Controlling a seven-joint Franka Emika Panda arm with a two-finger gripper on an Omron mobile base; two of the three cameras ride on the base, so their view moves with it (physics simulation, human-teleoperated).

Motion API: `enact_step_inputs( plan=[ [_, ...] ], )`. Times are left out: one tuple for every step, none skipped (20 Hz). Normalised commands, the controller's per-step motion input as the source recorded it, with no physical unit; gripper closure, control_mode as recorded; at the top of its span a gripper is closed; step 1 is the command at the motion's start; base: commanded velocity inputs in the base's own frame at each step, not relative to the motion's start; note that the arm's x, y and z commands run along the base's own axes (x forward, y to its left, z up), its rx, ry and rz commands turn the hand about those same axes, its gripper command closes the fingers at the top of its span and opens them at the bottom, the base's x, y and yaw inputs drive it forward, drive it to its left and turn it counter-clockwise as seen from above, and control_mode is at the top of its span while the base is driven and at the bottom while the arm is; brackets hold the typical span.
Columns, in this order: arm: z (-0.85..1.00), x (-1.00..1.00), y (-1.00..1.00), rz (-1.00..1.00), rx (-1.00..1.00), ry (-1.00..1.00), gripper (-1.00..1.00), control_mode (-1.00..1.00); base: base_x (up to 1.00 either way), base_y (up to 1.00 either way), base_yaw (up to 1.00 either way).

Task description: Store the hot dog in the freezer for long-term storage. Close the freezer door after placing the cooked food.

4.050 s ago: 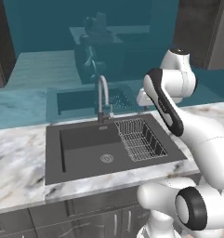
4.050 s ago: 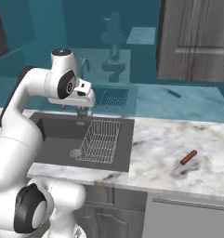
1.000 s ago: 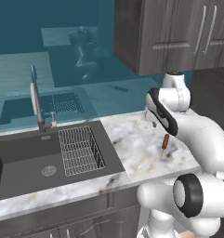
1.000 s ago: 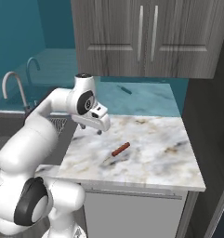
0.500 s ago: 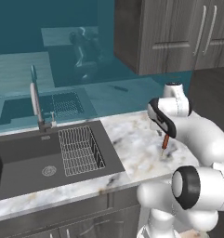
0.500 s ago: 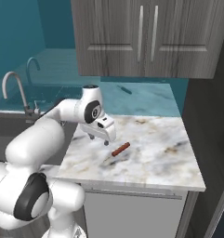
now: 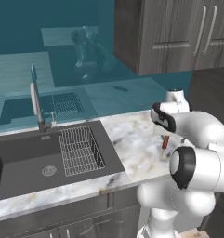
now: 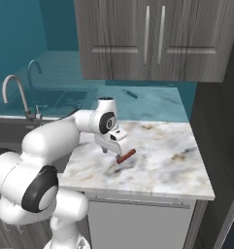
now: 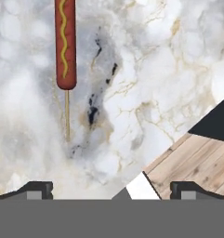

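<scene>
Robot gripper (image 9: 111, 188) spread wide above a hot dog on a marble kitchen counter

The small reddish-brown hot dog (image 9: 65, 44), topped with a wavy yellow mustard line and set on a thin wooden stick, lies flat on the white, grey-veined marble counter (image 8: 162, 160). The white arm's two-finger gripper (image 8: 114, 144) hangs just beside it with its dark fingertips (image 9: 36, 189) far apart, holding nothing. A dark sink (image 7: 25, 153) with a wire rack (image 7: 80, 149) sits well apart, to the left of the dark wood-grain wall cabinets (image 8: 147, 39)
</scene>
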Motion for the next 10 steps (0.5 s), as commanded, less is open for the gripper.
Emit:
enact_step_inputs(
  plan=[
    [-0.30,0.15,-0.21,-0.07,0.00,0.05,-1.00,-1.00,0.00,0.00,0.00],
    [-0.33,0.18,-0.19,-0.05,0.00,0.04,-1.00,-1.00,0.00,0.00,0.00],
    [-0.32,0.19,-0.15,-0.05,0.00,0.03,-1.00,-1.00,0.00,0.00,0.00],
    [-0.27,0.17,-0.06,-0.03,0.00,0.01,-1.00,-1.00,0.00,0.00,0.00],
    [-0.23,0.16,-0.01,-0.01,0.00,0.00,-1.00,-1.00,0.00,0.00,0.00],
    [-0.21,0.15,0.00,0.00,0.00,0.00,-1.00,-1.00,0.00,0.00,0.00],
    [-0.21,0.16,0.00,0.00,0.00,0.00,-1.00,-1.00,0.00,0.00,0.00],
    [-0.20,0.16,0.00,0.00,0.00,0.00,-1.00,-1.00,0.00,0.00,0.00],
    [-0.17,0.20,0.00,0.00,0.00,0.00,-1.00,-1.00,0.00,0.00,0.00],
    [-0.16,0.27,0.00,0.00,0.00,0.00,-1.00,-1.00,0.00,0.00,0.00]
  ],
)
